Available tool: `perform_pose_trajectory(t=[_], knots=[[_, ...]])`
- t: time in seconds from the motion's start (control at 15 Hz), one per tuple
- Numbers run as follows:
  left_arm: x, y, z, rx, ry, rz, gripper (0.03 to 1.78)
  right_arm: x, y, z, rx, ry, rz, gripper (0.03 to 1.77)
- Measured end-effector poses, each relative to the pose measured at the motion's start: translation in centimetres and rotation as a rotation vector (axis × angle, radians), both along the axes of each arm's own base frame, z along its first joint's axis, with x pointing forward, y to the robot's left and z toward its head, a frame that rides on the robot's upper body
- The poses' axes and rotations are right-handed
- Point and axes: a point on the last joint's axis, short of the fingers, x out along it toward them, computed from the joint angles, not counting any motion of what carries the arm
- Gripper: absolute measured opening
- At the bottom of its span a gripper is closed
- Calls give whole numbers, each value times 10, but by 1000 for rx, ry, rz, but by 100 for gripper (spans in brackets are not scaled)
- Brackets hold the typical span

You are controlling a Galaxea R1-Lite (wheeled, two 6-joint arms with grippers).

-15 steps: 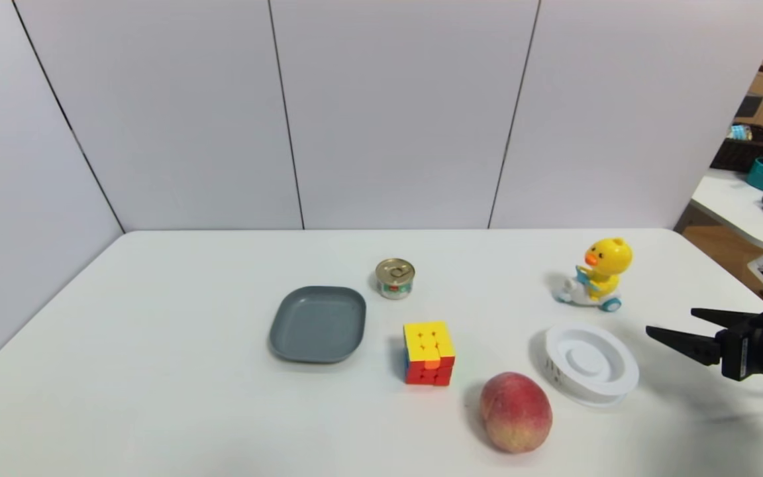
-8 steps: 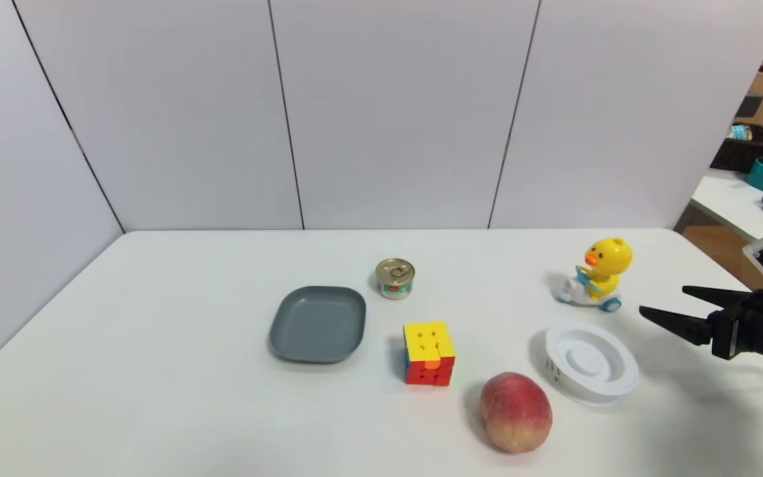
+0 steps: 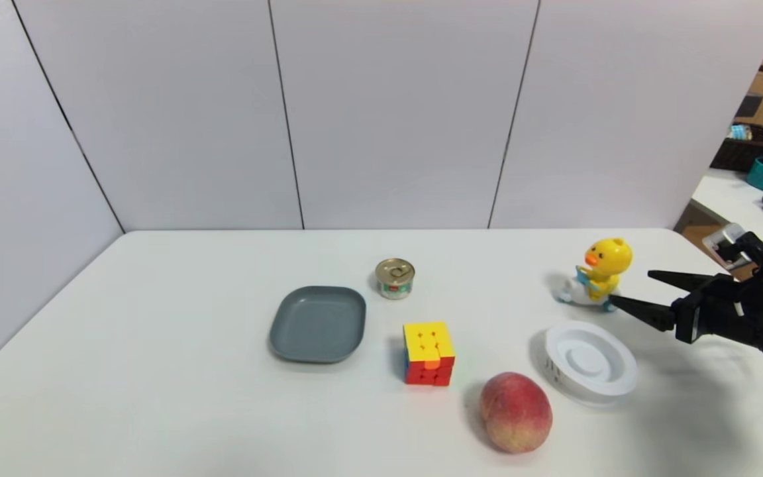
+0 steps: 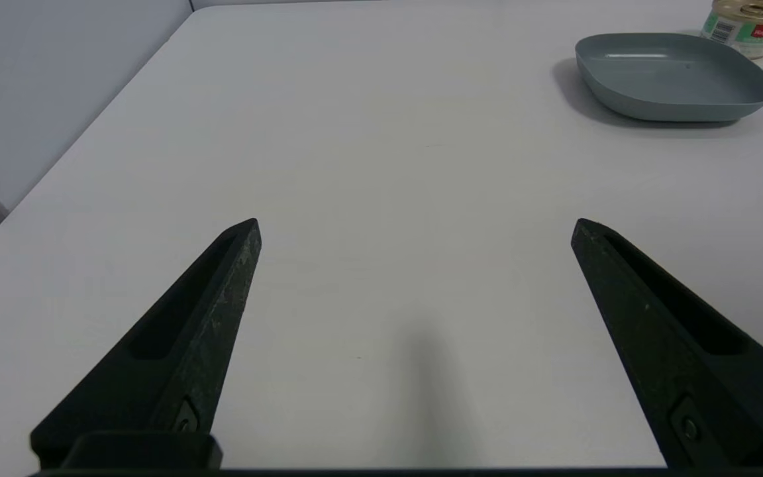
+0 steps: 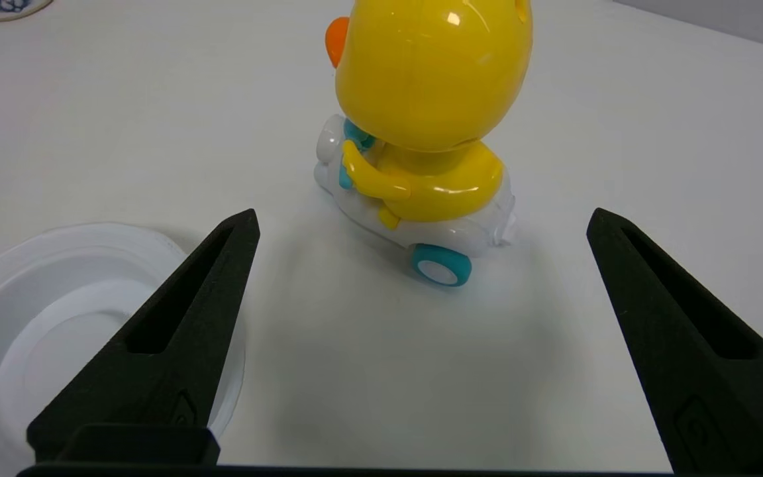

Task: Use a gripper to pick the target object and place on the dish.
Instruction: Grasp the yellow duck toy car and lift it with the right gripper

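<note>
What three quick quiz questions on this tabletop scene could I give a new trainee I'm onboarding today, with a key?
1. True or false: the right gripper already grips the duck toy.
2. What stands just behind the grey dish?
3. Which lies nearest the white ringed container: A the peach, B the puzzle cube, C the dish?

Key
1. False: it is open and short of the duck, fingers not touching it.
2. A small tin can.
3. A.

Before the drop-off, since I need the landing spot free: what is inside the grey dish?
Nothing: the dish shows a bare grey floor in the head and left wrist views. A small tin can stands behind it, outside the rim.
</note>
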Motion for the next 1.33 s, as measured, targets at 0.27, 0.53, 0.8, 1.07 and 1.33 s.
perform_pose_trajectory(t=[0.27, 0.53, 0.8, 1.07, 1.33], knots=[[0, 0, 0, 0, 0, 0, 169, 12, 2, -2, -13, -10, 10, 171], [0, 0, 0, -1, 0, 0, 169, 17, 2, -5, -9, -3, 14, 171], [0, 0, 0, 0, 0, 1, 169, 25, 2, -7, -7, -3, 21, 171], [0, 0, 0, 0, 0, 0, 169, 35, 2, -9, -7, -8, 28, 171], [0, 0, 0, 0, 0, 0, 169, 42, 0, -12, -6, -9, 28, 171]])
